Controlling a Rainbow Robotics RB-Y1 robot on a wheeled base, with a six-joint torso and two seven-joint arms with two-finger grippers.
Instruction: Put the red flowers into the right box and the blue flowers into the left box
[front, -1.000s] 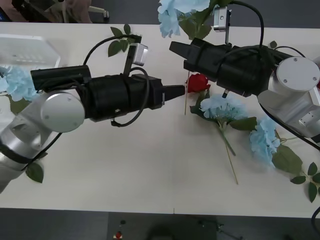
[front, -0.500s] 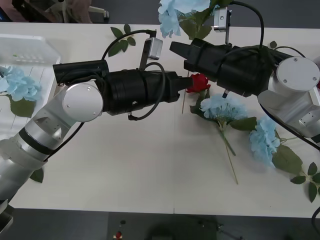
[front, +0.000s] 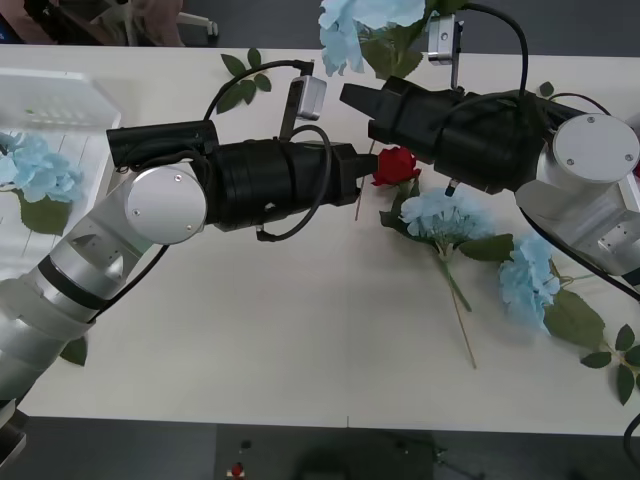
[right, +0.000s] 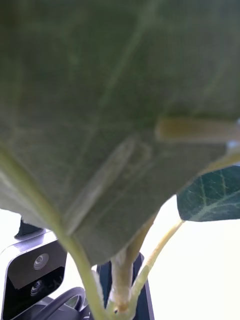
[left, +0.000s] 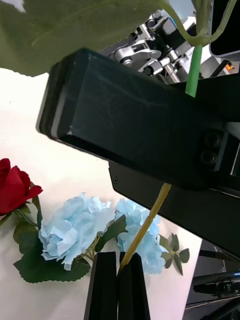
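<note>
Over the worktop (front: 300, 330), the left pincer (left: 119, 280) clenches a yellowish stem (left: 145, 225) running behind the right pincer (front: 352, 98), which grips a blue flower (front: 362, 25) (bloom cut off at frame edge). A red rose (front: 396, 165) lies between them, stem partly hidden.

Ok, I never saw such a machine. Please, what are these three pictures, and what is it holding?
It is a robot with two arms. The front view looks down on a white table; each other picture comes from a camera on one wrist. The right gripper holds a blue flower up by its stem, and the left gripper is shut on that stem's lower end. On the table lie a red rose, more blue flowers and leaf sprigs. A white slotted basket stands at the left.
</note>
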